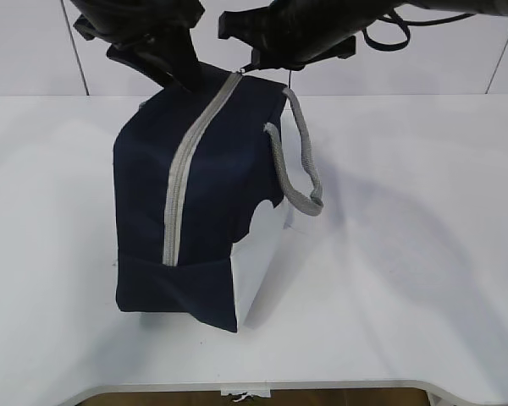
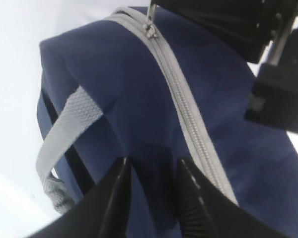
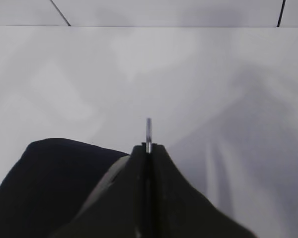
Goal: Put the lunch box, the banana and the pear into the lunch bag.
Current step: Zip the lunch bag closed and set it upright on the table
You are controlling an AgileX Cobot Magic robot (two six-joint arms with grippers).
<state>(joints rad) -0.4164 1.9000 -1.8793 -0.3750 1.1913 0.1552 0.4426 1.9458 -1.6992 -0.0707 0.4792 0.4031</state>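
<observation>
The right gripper (image 3: pixel 148 148) is clamped on the thin metal ring pull (image 3: pixel 148 130) at the far end of the grey zipper (image 1: pixel 190 161). The left gripper (image 2: pixel 154 171) is closing on navy fabric, jaws part-spread. The boxy navy-blue fabric lunch bag (image 1: pixel 144 194) stands zipped on the white table (image 1: pixel 423 254), contents hidden. Only the exterior view shows its white lower panel (image 1: pixel 267 271).

Lighting was bright and diffuse, apparently from overhead. The lunch bag (image 1: pixel 195 194) cast a soft grey shadow rightward across the white table (image 1: pixel 423 279). No hard glare appeared. The left wrist view was slightly soft, with the near fingers (image 2: pixel 116 203) blurred. The right wrist view showed broad faint shadows.
</observation>
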